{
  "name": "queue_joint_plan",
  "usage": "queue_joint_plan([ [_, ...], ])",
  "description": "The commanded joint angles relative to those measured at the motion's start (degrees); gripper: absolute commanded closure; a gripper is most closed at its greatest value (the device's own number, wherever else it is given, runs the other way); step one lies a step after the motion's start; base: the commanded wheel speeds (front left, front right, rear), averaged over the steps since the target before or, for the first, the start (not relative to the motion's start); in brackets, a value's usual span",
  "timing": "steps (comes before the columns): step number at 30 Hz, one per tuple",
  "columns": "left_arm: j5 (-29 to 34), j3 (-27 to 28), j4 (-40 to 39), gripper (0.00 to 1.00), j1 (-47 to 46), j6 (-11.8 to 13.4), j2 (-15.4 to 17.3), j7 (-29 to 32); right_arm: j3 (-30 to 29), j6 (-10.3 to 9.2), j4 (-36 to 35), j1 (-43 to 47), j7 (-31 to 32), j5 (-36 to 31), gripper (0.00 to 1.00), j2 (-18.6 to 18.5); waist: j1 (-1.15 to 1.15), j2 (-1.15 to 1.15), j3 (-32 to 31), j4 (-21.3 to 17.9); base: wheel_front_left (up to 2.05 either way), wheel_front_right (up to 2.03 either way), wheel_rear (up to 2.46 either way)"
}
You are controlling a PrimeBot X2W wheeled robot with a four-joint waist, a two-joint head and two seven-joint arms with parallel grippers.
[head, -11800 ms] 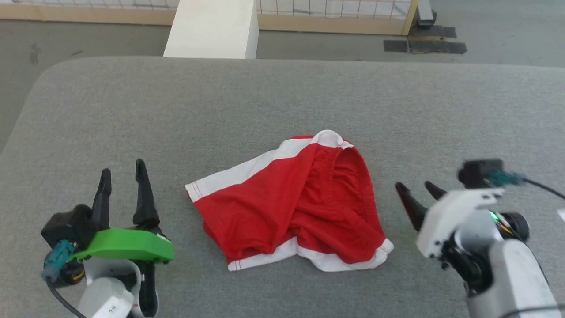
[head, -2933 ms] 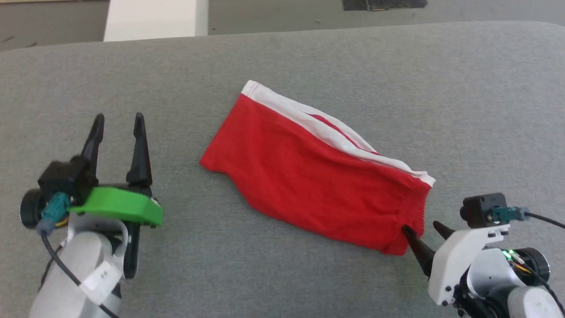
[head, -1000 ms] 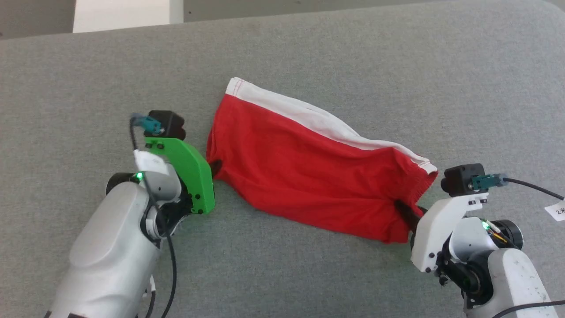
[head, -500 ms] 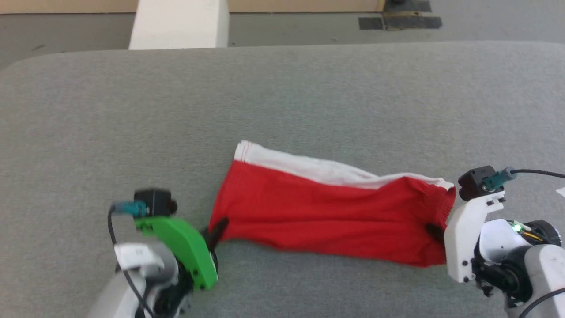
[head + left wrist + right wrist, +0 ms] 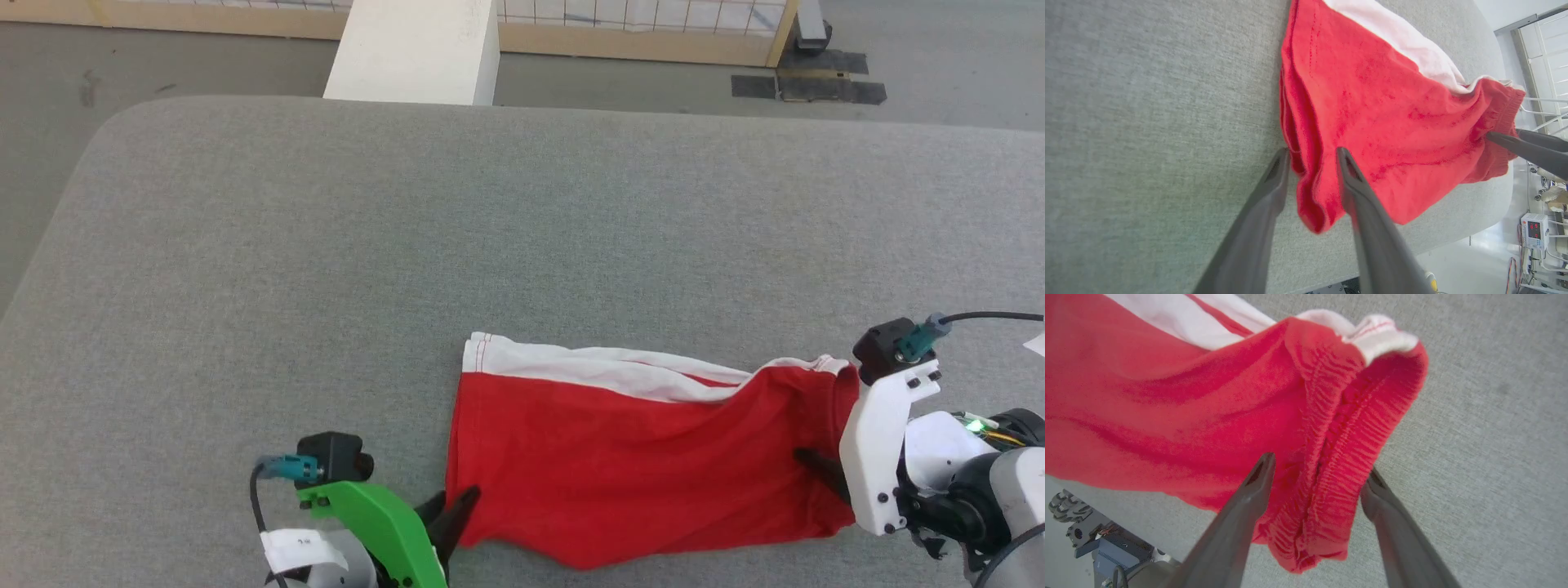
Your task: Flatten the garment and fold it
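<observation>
Grey tabletop [image 5: 326, 245] carries the red garment [image 5: 637, 465], stretched along its near edge — left hand [image 5: 1311, 154] opening at a leg hem, right hand [image 5: 1318, 467] open astride the bunched waistband.

I see bright, even light on the grey felt table top [image 5: 326, 245], shadows faint. Wrist views bow at the edges (wide lenses); the long dark fingers [image 5: 1257, 220] blur low in frame, the bright red soft shorts [image 5: 1167, 396] look sharper.
</observation>
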Motion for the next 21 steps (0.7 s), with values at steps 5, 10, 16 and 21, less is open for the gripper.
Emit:
queue_joint_plan([
  [5,3.21,2.30,-0.58,0.00,-2.84,0.74,2.18,-3.66,-4.71,-0.08,-1.16,2.40,-4.51,-1.32,0.00,3.65,0.00,0.00,-1.86,-0.81,0.00,0.00,0.00],
  [10,10.89,4.85,-0.35,0.00,-6.33,1.04,5.17,-13.26,-12.48,-0.08,-4.35,7.05,-8.90,-6.90,0.00,10.28,0.00,0.00,-2.82,-1.89,0.00,0.00,0.00],
  [16,21.03,7.28,2.53,0.00,-9.40,0.24,6.43,-33.71,-17.78,-0.08,-7.80,10.92,-11.76,-12.69,0.00,17.27,0.00,0.00,-2.42,-2.76,0.00,0.00,0.00],
  [21,25.84,8.90,4.72,0.00,-9.77,-0.18,5.22,-38.95,-17.84,-0.08,-6.28,10.11,-11.29,-15.48,0.00,18.57,0.00,0.00,-1.43,-2.99,0.00,0.00,0.00],
])
